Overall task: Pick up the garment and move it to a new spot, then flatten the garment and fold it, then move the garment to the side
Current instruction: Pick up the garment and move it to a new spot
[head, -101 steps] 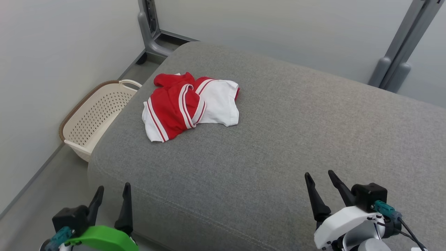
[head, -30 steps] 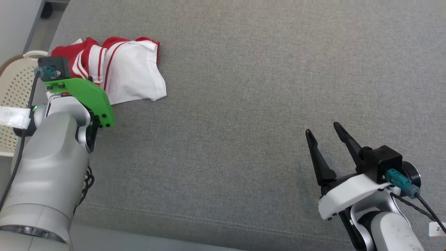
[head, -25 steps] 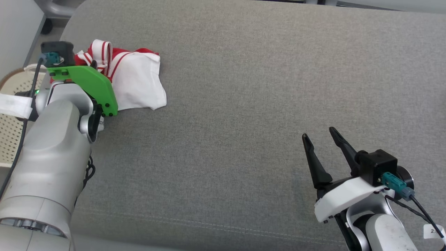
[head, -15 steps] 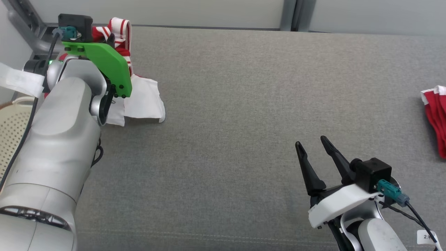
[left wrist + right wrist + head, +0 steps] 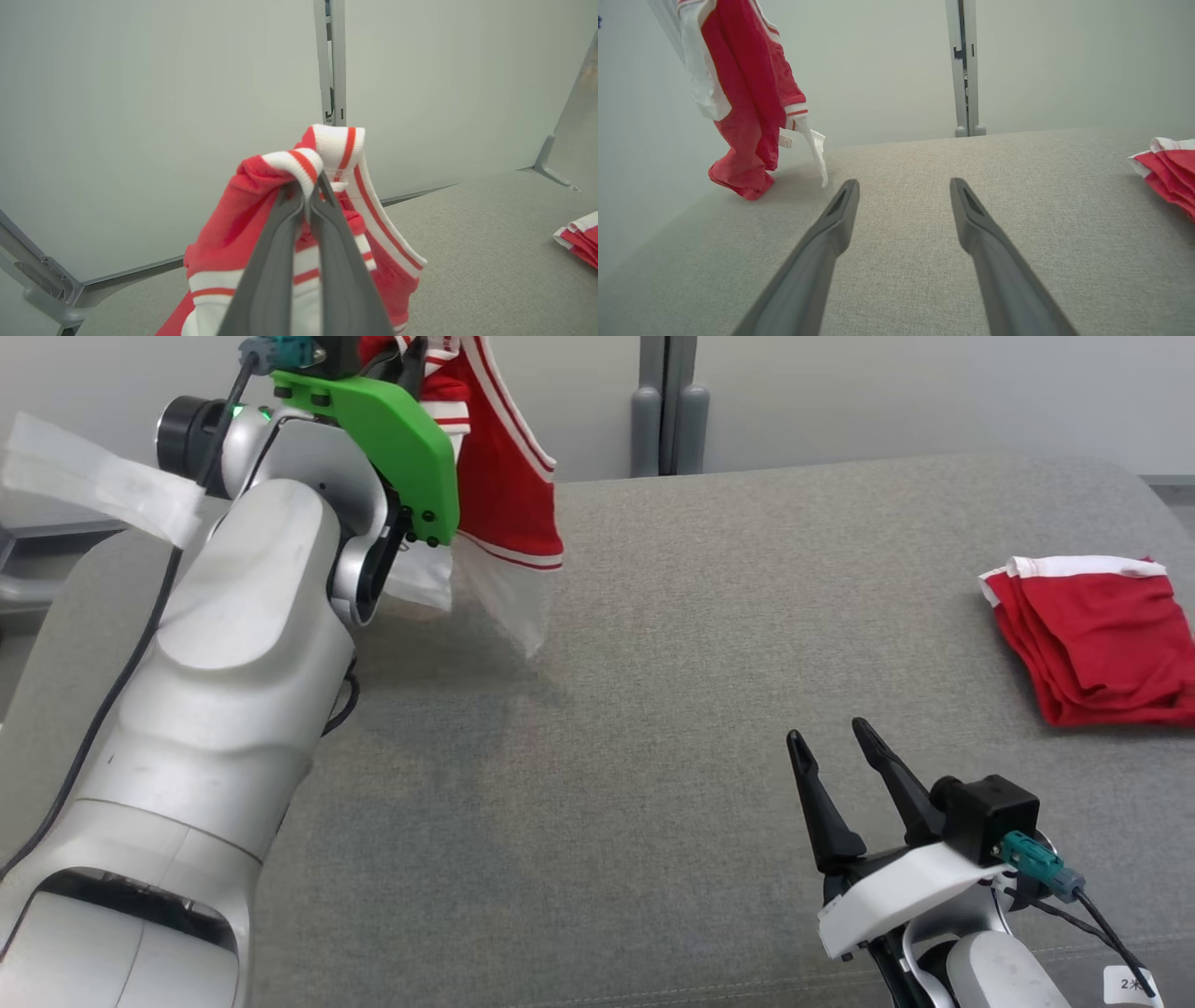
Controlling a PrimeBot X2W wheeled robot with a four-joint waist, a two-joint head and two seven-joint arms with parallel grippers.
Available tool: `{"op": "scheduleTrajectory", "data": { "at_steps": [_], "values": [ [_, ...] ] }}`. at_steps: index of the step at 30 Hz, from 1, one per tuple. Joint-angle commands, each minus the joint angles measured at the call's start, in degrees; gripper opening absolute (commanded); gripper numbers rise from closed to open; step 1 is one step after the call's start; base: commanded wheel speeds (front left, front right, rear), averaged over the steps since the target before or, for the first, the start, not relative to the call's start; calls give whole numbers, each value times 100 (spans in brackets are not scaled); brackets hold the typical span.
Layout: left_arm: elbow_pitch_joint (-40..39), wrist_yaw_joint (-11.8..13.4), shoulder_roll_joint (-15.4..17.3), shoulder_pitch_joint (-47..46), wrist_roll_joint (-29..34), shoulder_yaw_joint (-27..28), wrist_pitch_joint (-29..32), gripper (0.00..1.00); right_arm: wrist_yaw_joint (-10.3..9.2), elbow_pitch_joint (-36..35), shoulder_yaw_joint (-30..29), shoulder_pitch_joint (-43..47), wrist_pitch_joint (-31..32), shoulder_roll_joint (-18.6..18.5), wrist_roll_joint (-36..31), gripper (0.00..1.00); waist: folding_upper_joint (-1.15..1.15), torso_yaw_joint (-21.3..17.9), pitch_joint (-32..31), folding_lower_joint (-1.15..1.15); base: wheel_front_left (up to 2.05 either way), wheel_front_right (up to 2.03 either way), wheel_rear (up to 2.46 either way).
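Observation:
The garment (image 5: pixel 499 476) is red with white striped trim and white panels. It hangs from my left gripper (image 5: pixel 411 355) at the upper left of the head view, and its lowest folds hang clear of the grey cushion (image 5: pixel 653 663). In the left wrist view my left gripper (image 5: pixel 309 189) is shut on a striped cuff of the garment (image 5: pixel 327 154). My right gripper (image 5: pixel 826 742) hovers open and empty over the cushion's near right part. In the right wrist view my right gripper (image 5: pixel 903 186) has its fingers wide apart, and the garment (image 5: pixel 747 93) dangles far to the left.
A second red garment with white trim (image 5: pixel 1092 635) lies folded at the cushion's right edge; the folded garment (image 5: pixel 1167 163) also sits at the right in the right wrist view. Grey wall panels and a metal post (image 5: pixel 665 406) stand behind the cushion.
My left gripper has risen and swung rightward, lifting the garment from a crumpled heap until it hangs. The head camera has tilted up and turned, bringing the folded red garment into view. My right gripper stays open.

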Motion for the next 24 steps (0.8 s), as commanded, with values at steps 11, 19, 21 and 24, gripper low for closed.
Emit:
{"op": "scheduleTrajectory", "data": {
  "at_steps": [11, 19, 21, 24],
  "values": [
    [-537, 157, -380, 181, -59, -292, 200, 0, -6, 17, 85, -169, -77, -12, 37, 100, 0, -798, 119, 0, 0, 0, 0],
    [-657, 134, -537, 406, -228, -622, 80, 0, -6, 59, 144, -342, -160, -11, 59, 100, 0, -1211, 438, 0, 0, 0, 0],
    [-645, 112, -549, 438, -273, -718, -12, 0, -6, 87, 167, -399, -183, -11, 69, 100, 0, -1295, 492, 0, 0, 0, 0],
    [-643, 154, -558, 490, -348, -928, -183, 0, -6, 138, 231, -447, -215, -11, 83, 100, 0, -1417, 550, 0, 0, 0, 0]
  ]
}}
